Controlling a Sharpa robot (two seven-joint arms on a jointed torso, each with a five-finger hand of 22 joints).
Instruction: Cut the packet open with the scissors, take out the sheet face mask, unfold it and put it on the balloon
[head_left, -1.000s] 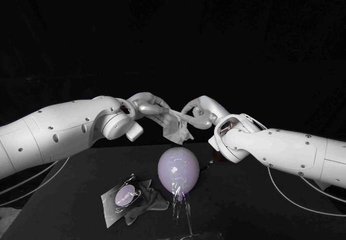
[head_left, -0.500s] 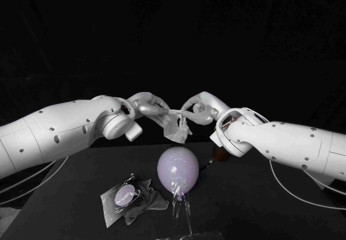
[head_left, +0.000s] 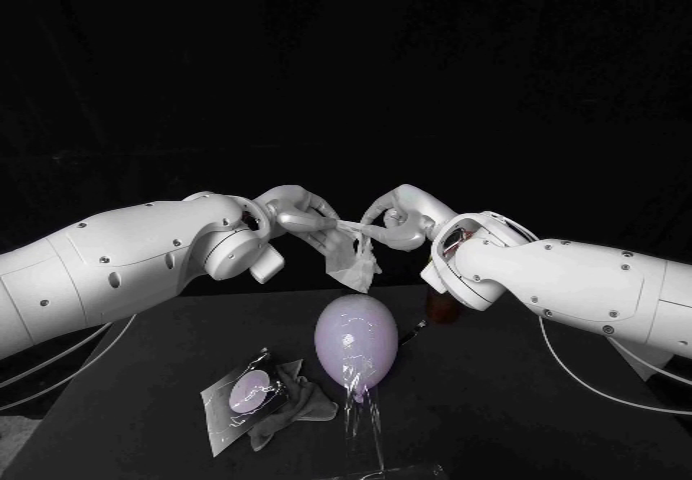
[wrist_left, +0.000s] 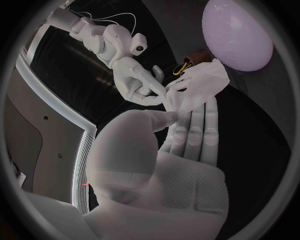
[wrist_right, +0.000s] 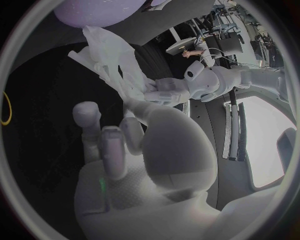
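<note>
Holding the sheet face mask (head_left: 351, 258) up between both hands, I had my left hand (head_left: 296, 215) pinching one top edge and my right hand (head_left: 397, 222) pinching the other, fingertips closed on the fabric. The mask hung crumpled and only partly opened just below my fingers. The balloon (head_left: 356, 340) stood straight under the mask's low end, v. near it; I couldn't tell whether they touched.

Risks, as I judged them: the sheet looked thin and clung to itself, so pulling my hands apart too hard could've torn it. Too light a pinch could've let one edge slip, leaving the mask dangling from one hand or dropping onto the table (head_left: 577, 430). The balloon also looked light, so a trailing fold dragged across it could've nudged it over.

Around: the cut packet (head_left: 248, 395) lay on the table well below my left fingers, beside the balloon. A brownish item (head_left: 440, 308) sat under my right hand behind the balloon, poss. the scissors, too dim to say. Nothing stood between mask and balloon; the real obstacle, I reckoned, was the mask's own folds.
</note>
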